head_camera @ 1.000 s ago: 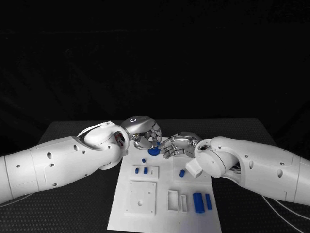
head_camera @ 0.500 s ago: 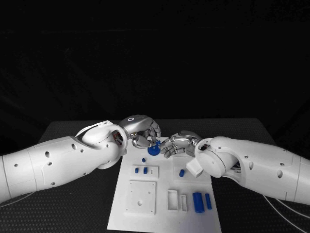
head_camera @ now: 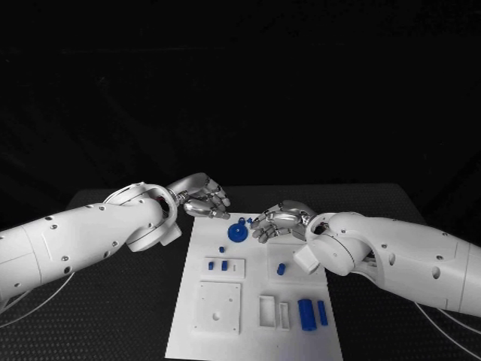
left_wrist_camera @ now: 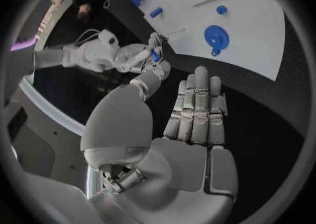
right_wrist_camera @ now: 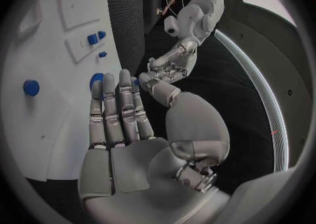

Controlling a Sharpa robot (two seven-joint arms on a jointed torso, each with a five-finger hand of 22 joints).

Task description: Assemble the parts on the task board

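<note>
The white task board lies along the middle of the table. A round blue part sits near its far end, also visible in the left wrist view as a disc with a short stub. My right hand hovers just right of it and pinches a small blue piece between thumb and finger, the other fingers stretched out. My left hand is open, off the board's far left corner, holding nothing.
Two small blue parts stand in a raised white block. A blue peg and two longer blue pieces lie toward the board's right side. White recessed blocks sit nearer me. Black table surrounds the board.
My left hand has let go of the round blue part, opened, and drawn back to the left off the board. The right hand stays beside the part.
</note>
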